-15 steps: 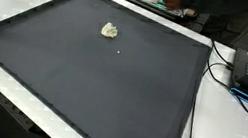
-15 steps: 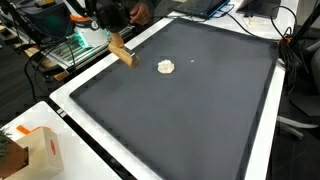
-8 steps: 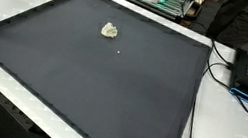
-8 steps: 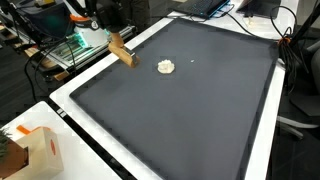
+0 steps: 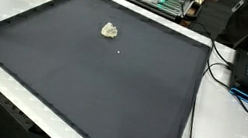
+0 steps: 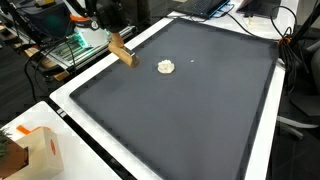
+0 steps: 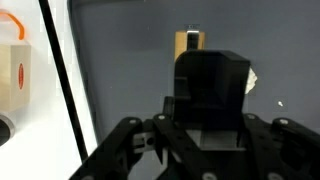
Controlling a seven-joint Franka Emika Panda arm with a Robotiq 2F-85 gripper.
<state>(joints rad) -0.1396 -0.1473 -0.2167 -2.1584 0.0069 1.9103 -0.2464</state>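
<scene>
Wooden block [image 7: 189, 44] is held in the gripper [image 7: 210, 95], long axis pointing away. Can't tell how far its fingers are spread.

A mat [image 5: 111, 87] lies on the table [image 6: 62, 103], covering most of it. A crumpled lump [image 5: 110, 30] rests on the mat toward one end, with a speck [image 5: 119, 49] near it. The gripper holds a block [image 6: 121, 48] at the mat's edge, near the lump but apart from it. In the wrist view the block sticks out beyond the gripper [image 7: 212, 62], and the lump lies to the gripper's right, partly hidden behind it. A box [image 6: 42, 150] stands on another table outside a mat corner.
</scene>
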